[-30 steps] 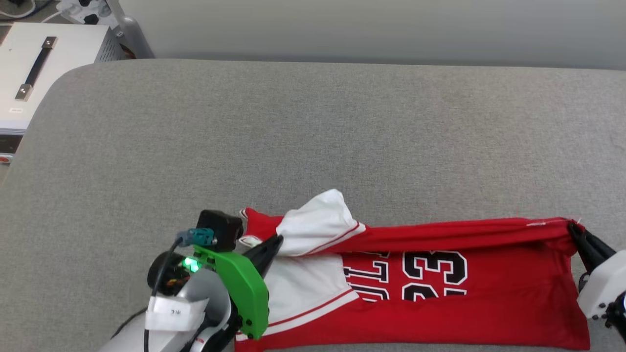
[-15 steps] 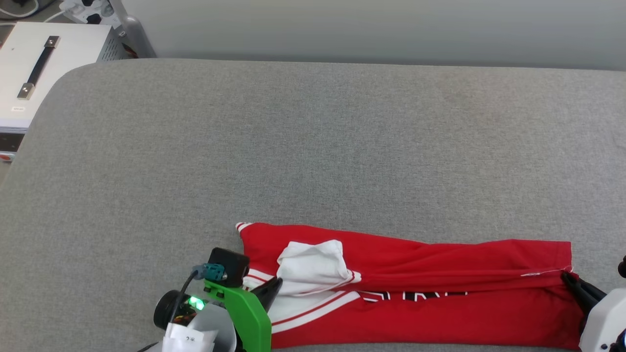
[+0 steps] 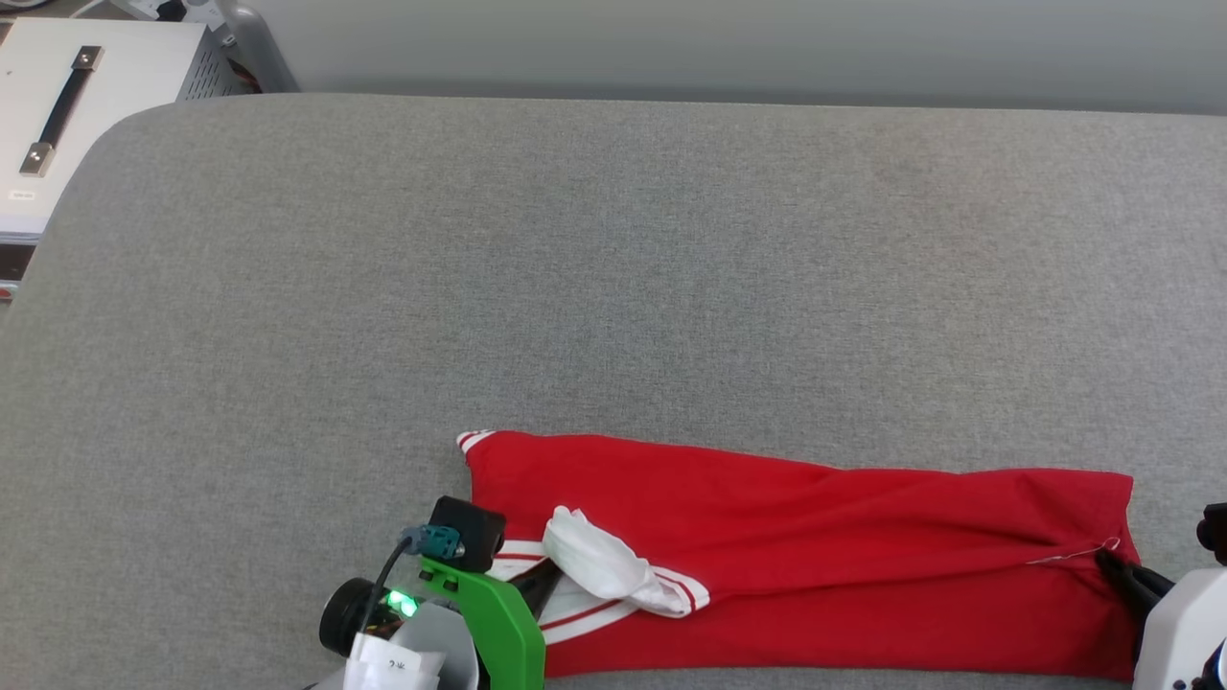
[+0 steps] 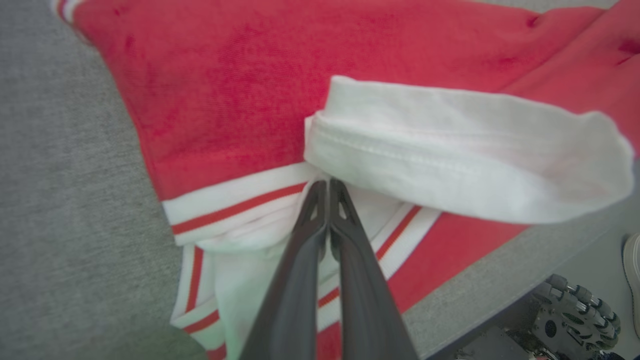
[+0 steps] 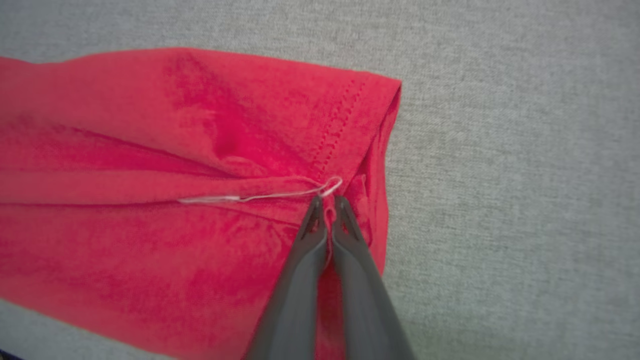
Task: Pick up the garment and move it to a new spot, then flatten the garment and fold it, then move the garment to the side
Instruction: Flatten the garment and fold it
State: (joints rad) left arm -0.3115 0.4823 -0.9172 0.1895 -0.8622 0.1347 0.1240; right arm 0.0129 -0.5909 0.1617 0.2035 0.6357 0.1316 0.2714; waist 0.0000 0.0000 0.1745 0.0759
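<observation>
**A:** ok so where's the jersey (image 3: 815,537) at?

**B:** It's lying on the grey worktop (image 3: 613,287), right along the near edge and over toward the right half. It's doubled into one long red band running left to right, a bit wrinkled through the middle. There's a white sleeve (image 3: 599,565) rolled up in a lump on top near the left end.

**A:** and the pincers, wide or what?

**B:** Both are pinched tight on cloth. The left pincer (image 4: 327,187) has its tips closed on the white, red-striped trim (image 4: 235,205), tucked just under that rolled sleeve. The right pincer (image 5: 327,202) is clamped on the hem at the far right end of the band, and you can see a sliver of red fabric squeezed between the tips. A loose white thread (image 5: 260,196) loops out right at them.

**A:** anything else around?

**B:** Just a white box (image 3: 115,105) with a black handle (image 3: 59,110), off the far left corner of the worktop.
</observation>
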